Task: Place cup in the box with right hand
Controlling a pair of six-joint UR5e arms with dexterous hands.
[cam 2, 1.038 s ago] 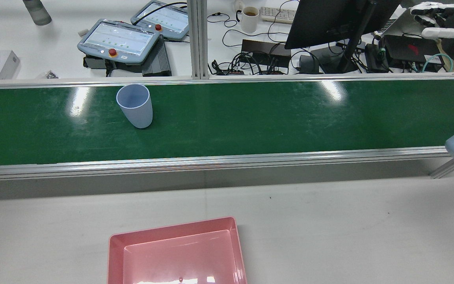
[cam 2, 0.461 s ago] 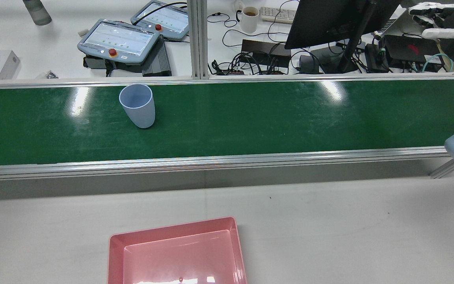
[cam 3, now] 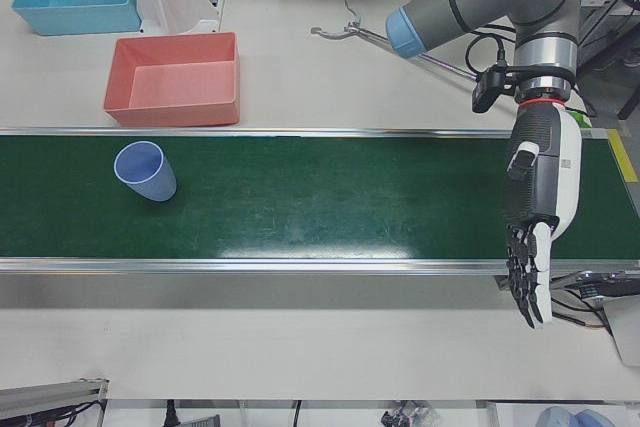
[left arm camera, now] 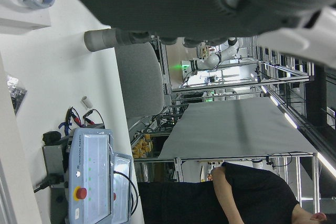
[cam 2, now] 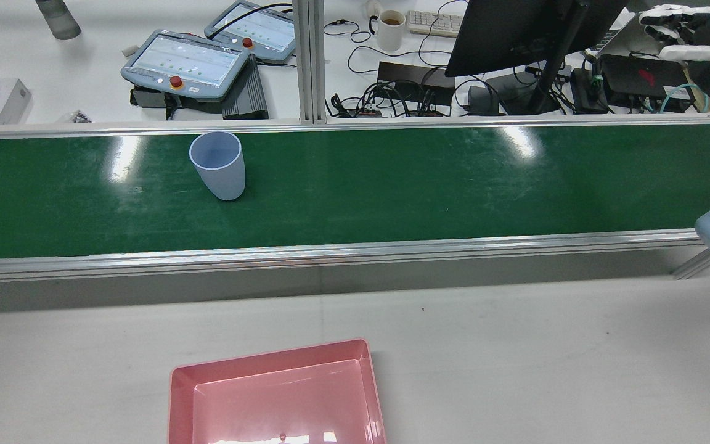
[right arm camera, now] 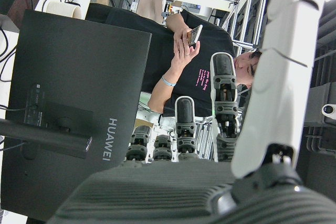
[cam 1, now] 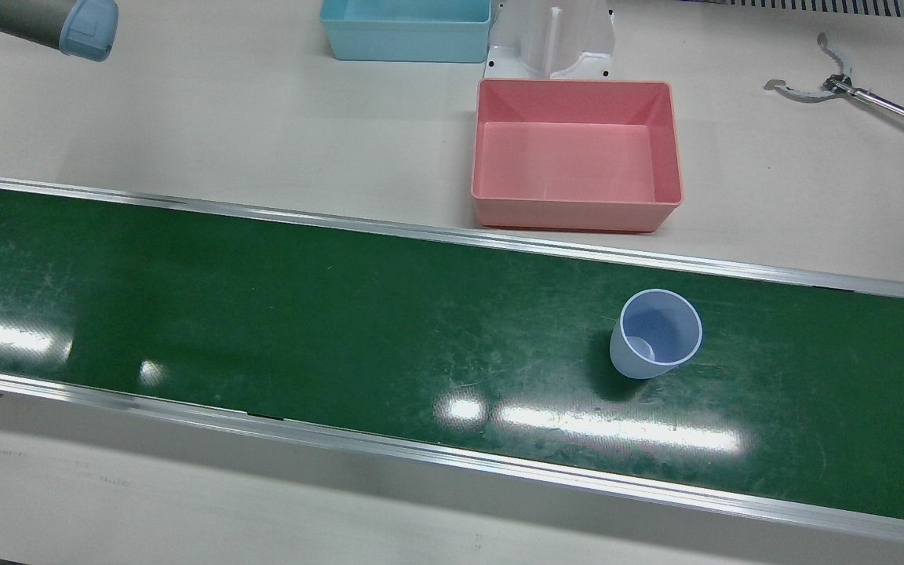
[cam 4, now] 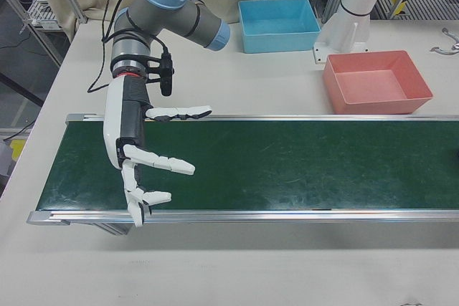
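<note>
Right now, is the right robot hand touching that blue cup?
Apart. In the rear view the cup stands alone on the green belt, while the right robot hand hangs far off.

My right hand (cam 4: 140, 159) has a white shell with black inner segments, and my left hand (cam 3: 535, 222) shows the same white and black scheme below a grey arm fitted with pale blue joint caps. The cup (cam 1: 654, 333) is a plain pale lavender-blue with no pattern, standing on a dark green belt (cam 1: 303, 329) that carries white glare patches and is edged by silver rails. The box (cam 1: 576, 153) is a uniform salmon pink, a second bin (cam 1: 405, 31) is light blue, and the desk (cam 1: 224, 102) is an off-white beige.
</note>
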